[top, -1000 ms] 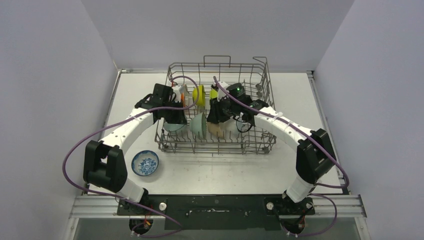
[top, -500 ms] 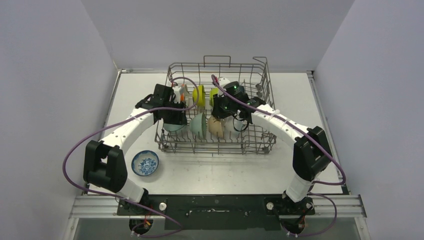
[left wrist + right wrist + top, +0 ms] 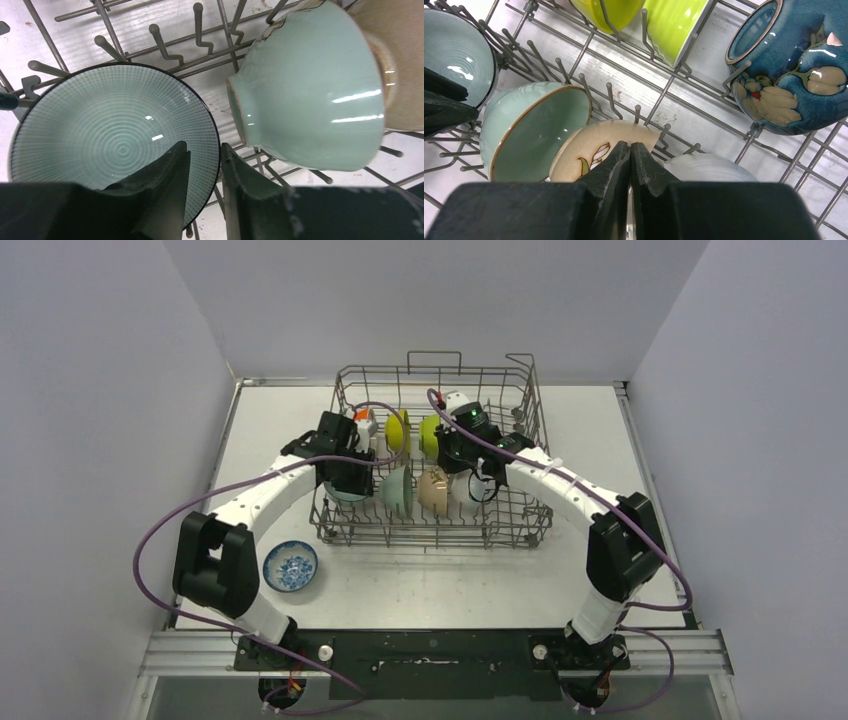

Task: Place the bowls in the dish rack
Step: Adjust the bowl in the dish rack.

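Dish rack (image 3: 430,530) of grey wire stands on the white worktop (image 3: 440,580), seen from above, and both arms reach into it. Inside the rack, in its near row, a pale green bowl (image 3: 398,490), a beige bowl (image 3: 432,490) and a white bowl (image 3: 465,488) stand on edge side by side; in its far row are a yellow bowl (image 3: 397,428) and a lime bowl (image 3: 430,430). A blue-patterned bowl (image 3: 290,566) lies outside the rack, on the worktop near its front left corner. The left pincer (image 3: 350,483) is over the left part of the rack and the right pincer (image 3: 448,460) over its middle. From the left wrist, the left pincer is released: its jaws are a little apart, and the dark rim of a teal ringed bowl (image 3: 100,140) passes between them without being pinched. This bowl leans among the rack tines, just beside the pale green one. From the right wrist, the right pincer is clenched with nothing in it, its tips just above the beige bowl. A dark blue bowl (image 3: 794,75) with painted flowers stands among the tines in the far row of the rack, beside the lime one.
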Robot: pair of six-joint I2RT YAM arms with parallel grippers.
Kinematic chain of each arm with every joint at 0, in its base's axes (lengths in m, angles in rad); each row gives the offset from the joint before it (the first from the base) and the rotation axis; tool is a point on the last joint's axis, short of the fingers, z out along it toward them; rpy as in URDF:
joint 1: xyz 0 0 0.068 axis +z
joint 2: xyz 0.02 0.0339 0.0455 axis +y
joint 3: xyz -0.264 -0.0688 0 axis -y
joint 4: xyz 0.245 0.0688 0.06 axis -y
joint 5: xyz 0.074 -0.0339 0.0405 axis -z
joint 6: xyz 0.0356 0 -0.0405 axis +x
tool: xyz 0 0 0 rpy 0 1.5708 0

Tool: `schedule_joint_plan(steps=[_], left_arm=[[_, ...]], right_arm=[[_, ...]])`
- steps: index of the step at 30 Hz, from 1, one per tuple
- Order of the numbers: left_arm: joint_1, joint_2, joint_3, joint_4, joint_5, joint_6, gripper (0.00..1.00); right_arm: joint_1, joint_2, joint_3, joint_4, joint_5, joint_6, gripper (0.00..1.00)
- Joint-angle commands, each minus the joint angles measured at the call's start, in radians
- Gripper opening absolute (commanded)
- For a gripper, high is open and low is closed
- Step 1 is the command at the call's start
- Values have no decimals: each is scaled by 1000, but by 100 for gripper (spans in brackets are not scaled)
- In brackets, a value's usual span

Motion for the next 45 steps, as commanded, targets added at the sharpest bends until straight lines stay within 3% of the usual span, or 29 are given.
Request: schedule_joint_plan(steps=[1, 4, 7, 9, 17, 25, 32, 38, 45], left_arm=[[1, 18, 36, -21, -63, 39, 23], [-6, 14, 44, -24, -66, 42, 24], [-22, 6, 61, -40, -85, 51, 45], [-36, -3, 68, -47, -107, 67, 52], [-45, -65, 57, -47, -178, 50, 59], [2, -244, 2, 40, -124, -40, 79], [166, -383, -47, 89, 48, -154, 86], [456, -512, -181, 209, 293, -319, 88], [718, -663, -342, 282, 397, -436, 92]], right_arm=[[2, -44, -36, -164, 43, -26, 5], [2, -76, -26, -140, 33, -26, 6], [3, -106, -17, -116, 18, -27, 8], [2, -115, -8, -108, 11, -30, 8], [6, -141, 2, -86, -31, -41, 9], [41, -119, 38, -36, -121, -48, 18], [137, -6, 146, 7, -175, -45, 26], [217, 162, 296, 17, -220, -37, 27], [276, 335, 441, 65, -316, 1, 40]])
